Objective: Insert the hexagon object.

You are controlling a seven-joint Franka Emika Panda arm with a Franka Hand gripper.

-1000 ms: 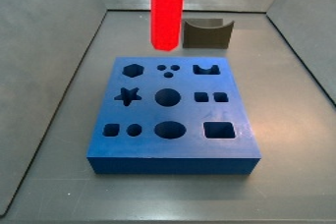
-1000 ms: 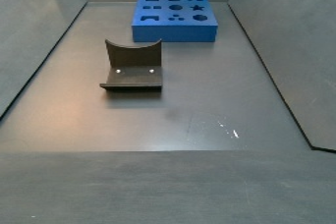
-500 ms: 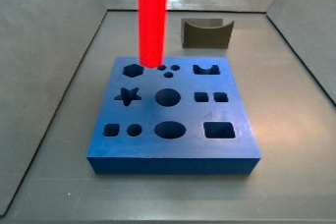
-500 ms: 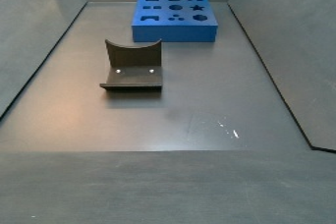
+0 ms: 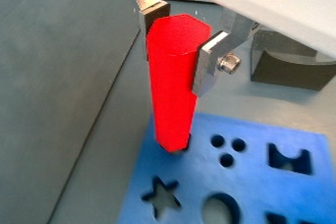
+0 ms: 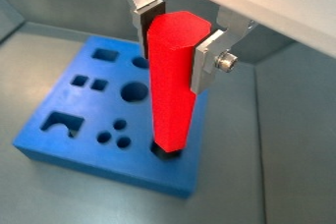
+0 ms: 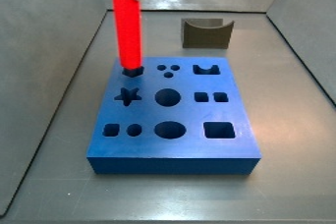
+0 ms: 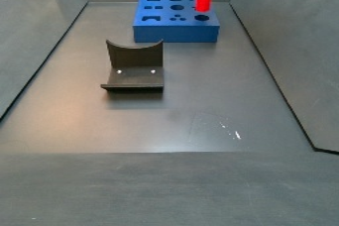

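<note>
I note the hexagon object (image 7: pixel 125 20) has shifted from above the far edge of the blue block (image 7: pixel 178 154) to the corner hexagonal hole (image 7: pixel 133 70), and has come down; its lower end now hovers just above that opening in both wrist views. The gripper (image 6: pixel 178 33), above the block, is clamped on the rod's upper part, silver fingers (image 6: pixel 207 59) pressing its sides. I judge alignment achieved; insertion is about to begin. The dark grey block (image 8: pixel 134 67) lies well apart.

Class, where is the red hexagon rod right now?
The red hexagon rod stands upright in the tool, its lower end just above the hexagon hole in a corner of the blue block.
</note>
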